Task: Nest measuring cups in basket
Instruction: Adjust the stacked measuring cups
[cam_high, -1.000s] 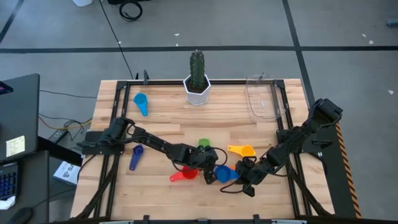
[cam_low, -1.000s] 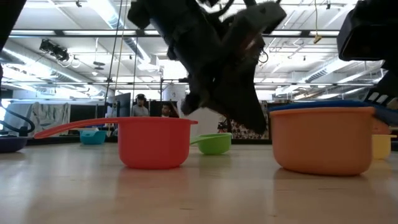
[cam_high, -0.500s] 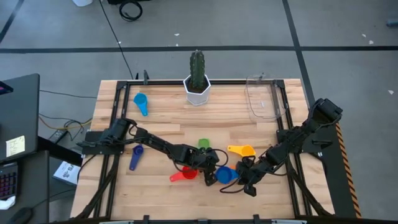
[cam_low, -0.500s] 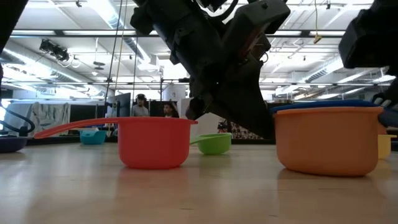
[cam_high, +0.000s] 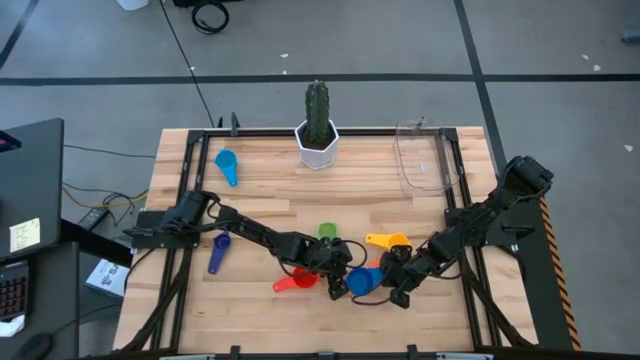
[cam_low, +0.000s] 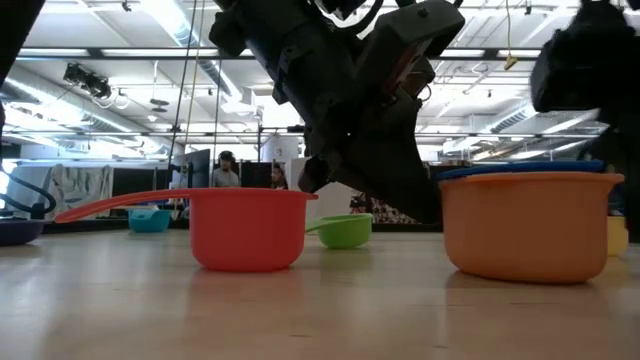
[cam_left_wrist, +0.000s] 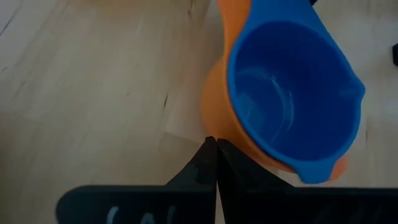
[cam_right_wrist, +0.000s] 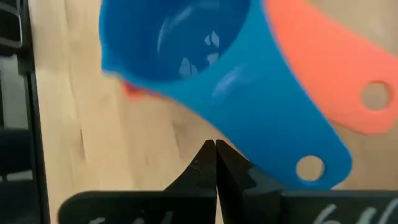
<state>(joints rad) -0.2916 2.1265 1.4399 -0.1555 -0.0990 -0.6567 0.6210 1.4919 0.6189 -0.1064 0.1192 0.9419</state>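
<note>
A blue measuring cup (cam_left_wrist: 292, 93) sits nested in an orange one (cam_low: 525, 225), which stands upright on the table near its front edge. My left gripper (cam_left_wrist: 215, 142) is shut, and its tips are at the orange cup's wall on the cup's left side. My right gripper (cam_right_wrist: 214, 144) is shut too, on the cups' right side, with its tips at the blue handle (cam_right_wrist: 292, 155). The red cup (cam_high: 297, 282), the green cup (cam_high: 327, 232), the yellow cup (cam_high: 388, 241), the purple cup (cam_high: 218, 252) and the light blue cup (cam_high: 227, 165) lie apart on the table. The clear basket (cam_high: 425, 160) stands at the far right. My left gripper has its shut fingertips against the lower outer wall of the orange cup (cam_left_wrist: 210, 124), slanting down from the table's left. The cup stands on its base on the table with the blue cup inside. My right gripper's shut tips meet the edge of the blue handle in its wrist view; whether they touch it I cannot tell.
A white pot with a green cactus (cam_high: 318, 130) stands at the far edge, left of the basket. A black frame (cam_high: 450, 200) runs round the tabletop. The red cup (cam_low: 248, 230) stands close to the left gripper's near side.
The nested orange and blue cups have slid a little along the table toward the right edge, and my left gripper's shut tips now stand close against them. My right arm has edged toward the table's far edge.
</note>
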